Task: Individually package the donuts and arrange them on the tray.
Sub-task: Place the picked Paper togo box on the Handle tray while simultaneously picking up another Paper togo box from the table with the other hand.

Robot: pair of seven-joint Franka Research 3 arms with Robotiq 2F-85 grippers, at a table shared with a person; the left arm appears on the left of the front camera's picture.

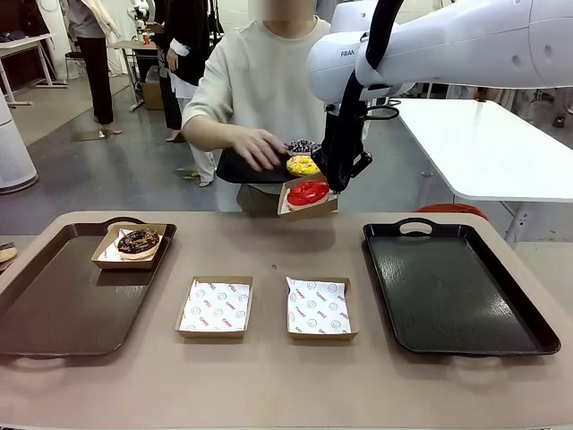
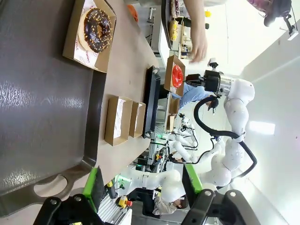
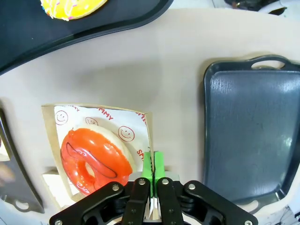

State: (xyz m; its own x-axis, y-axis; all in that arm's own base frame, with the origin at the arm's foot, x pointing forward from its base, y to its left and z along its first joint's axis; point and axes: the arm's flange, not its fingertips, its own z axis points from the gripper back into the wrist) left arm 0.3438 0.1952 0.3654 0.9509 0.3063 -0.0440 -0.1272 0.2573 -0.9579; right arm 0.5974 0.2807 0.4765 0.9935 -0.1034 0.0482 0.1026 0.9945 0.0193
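My right gripper (image 1: 337,183) (image 3: 151,165) is shut on the side wall of a cardboard box (image 1: 305,205) (image 3: 143,123), held in the air above the table's far edge. In that box lies the glossy red donut (image 1: 308,193) (image 3: 94,159). Right behind it the person holds a dark tray (image 1: 240,167) with the yellow donut (image 1: 303,166) (image 3: 70,7) and the purple sprinkled donut (image 1: 303,146); one hand (image 1: 259,148) rests over it. The chocolate donut (image 1: 138,241) (image 2: 97,29) sits boxed on the brown tray (image 1: 54,300) (image 2: 42,117). My left gripper (image 2: 143,185) hangs open off to the side of that tray, holding nothing.
Two empty paper-lined boxes (image 1: 216,306) (image 1: 320,307) stand side by side at the table's front middle. A black tray (image 1: 457,287) (image 3: 253,131) lies bare at the right. Other people stand far behind at the left.
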